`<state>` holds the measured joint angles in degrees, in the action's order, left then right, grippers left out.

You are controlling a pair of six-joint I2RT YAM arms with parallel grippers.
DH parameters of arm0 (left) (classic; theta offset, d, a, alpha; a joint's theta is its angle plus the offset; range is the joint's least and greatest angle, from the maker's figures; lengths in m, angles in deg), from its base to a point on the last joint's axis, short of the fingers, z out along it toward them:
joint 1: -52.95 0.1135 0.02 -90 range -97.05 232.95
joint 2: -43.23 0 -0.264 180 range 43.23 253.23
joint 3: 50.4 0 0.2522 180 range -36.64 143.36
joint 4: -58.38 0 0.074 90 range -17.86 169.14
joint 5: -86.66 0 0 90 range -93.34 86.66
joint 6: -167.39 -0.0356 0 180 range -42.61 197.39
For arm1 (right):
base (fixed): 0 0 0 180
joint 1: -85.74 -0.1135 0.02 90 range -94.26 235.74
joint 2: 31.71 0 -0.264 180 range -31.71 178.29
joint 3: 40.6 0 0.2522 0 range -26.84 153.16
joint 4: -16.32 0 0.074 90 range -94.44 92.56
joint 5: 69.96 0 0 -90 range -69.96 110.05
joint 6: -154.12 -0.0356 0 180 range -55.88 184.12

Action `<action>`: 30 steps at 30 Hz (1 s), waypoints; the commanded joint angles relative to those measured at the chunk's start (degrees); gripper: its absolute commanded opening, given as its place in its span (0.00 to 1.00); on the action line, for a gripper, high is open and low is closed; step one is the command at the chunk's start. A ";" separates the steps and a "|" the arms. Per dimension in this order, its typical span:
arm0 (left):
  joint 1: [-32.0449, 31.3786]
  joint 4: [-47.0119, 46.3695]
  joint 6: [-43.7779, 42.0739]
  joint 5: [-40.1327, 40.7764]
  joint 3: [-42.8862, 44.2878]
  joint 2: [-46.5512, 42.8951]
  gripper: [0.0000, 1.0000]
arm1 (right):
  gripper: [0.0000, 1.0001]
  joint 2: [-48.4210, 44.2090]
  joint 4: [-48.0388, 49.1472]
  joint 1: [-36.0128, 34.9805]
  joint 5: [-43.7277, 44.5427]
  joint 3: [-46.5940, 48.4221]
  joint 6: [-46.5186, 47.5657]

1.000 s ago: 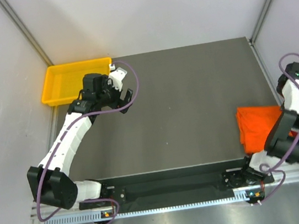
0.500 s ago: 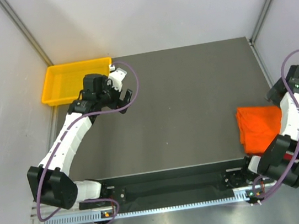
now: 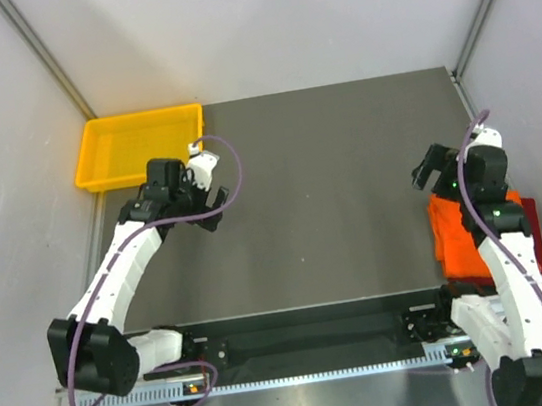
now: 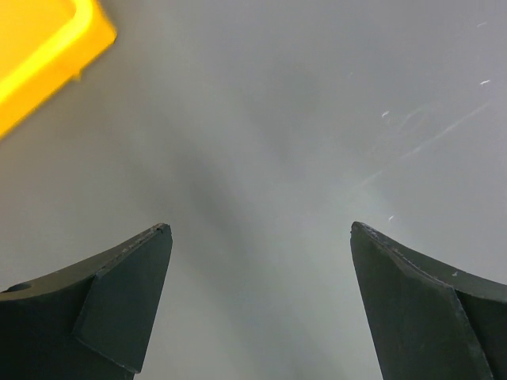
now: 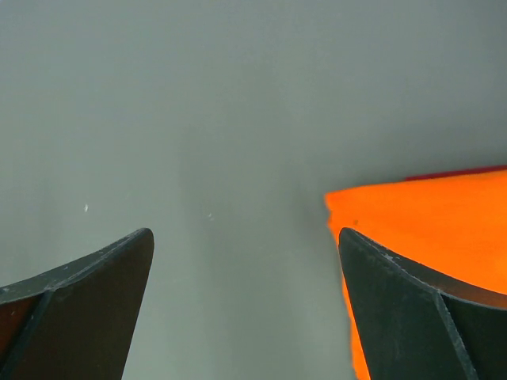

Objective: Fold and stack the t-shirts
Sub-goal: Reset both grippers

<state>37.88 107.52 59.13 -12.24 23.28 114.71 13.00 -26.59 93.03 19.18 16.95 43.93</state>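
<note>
A folded bright orange t-shirt [image 3: 454, 235] lies at the right edge of the table, with a dark red t-shirt [image 3: 532, 214] showing under it at its right side. In the right wrist view the orange shirt [image 5: 432, 210] fills the lower right, a thin dark red strip [image 5: 459, 172] along its top edge. My right gripper [image 3: 430, 168] is open and empty, high above the shirt's far left corner. My left gripper [image 3: 213, 209] is open and empty over bare table at the left.
A yellow plastic tray [image 3: 105, 171] stands at the table's far left corner; its corner shows in the left wrist view [image 4: 47, 55]. The dark grey table [image 3: 329, 185] is walled by pale panels at left, back and right.
My right arm has swung from the far right edge in over the table, so its gripper now hangs high above the orange shirt's far left corner. My left gripper has drawn back from the tray.
</note>
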 commanded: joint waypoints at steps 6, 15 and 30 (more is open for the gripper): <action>5.83 0.57 1.38 2.49 -9.28 -7.67 0.99 | 1.00 -3.31 5.59 -11.58 -0.72 -6.35 2.78; 6.90 -3.73 1.83 4.60 -17.29 -15.14 0.99 | 1.00 -1.38 10.42 -13.35 -4.93 -8.10 4.37; 6.98 -4.79 1.65 5.30 -18.00 -14.70 0.99 | 1.00 -2.43 12.71 -13.27 -6.61 -9.51 6.12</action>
<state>44.61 105.48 60.62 -7.31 5.80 100.73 11.75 -16.84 80.48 13.65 7.33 48.98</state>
